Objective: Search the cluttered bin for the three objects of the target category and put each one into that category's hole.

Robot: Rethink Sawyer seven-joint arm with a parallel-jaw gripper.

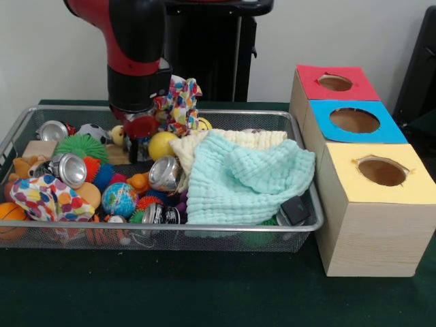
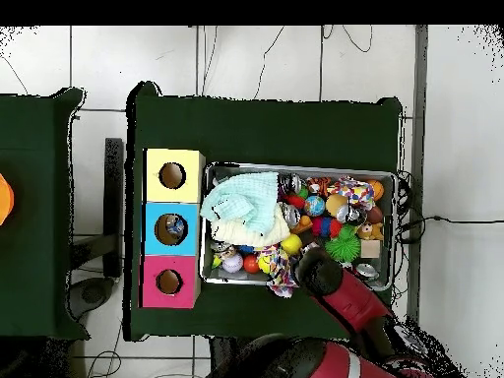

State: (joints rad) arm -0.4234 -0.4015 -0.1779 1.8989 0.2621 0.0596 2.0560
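A wire bin point(image 1: 170, 227) holds mixed clutter. Silver cans lie at the left point(image 1: 68, 169), the back left point(image 1: 53, 129) and the middle point(image 1: 165, 172). Balls include a yellow one point(image 1: 162, 144), a globe ball point(image 1: 119, 199) and a green spiky one point(image 1: 82, 146). A mint cloth point(image 1: 245, 177) over a cream cloth point(image 1: 231, 139) covers the bin's right half. My gripper point(image 1: 139, 144) is lowered into the back of the bin, just left of the yellow ball and beside a colourful patterned cloth point(image 1: 178, 102). In the overhead view the arm point(image 2: 317, 271) hides it.
Three wooden boxes stand in a row right of the bin, each with a round hole: red top point(image 1: 310, 78), blue top point(image 1: 320, 112), yellow top point(image 1: 340, 153). Overhead, something shows inside the blue box point(image 2: 157, 212). A polka-dot cloth point(image 1: 44, 197) and a basketball point(image 1: 10, 218) sit front left.
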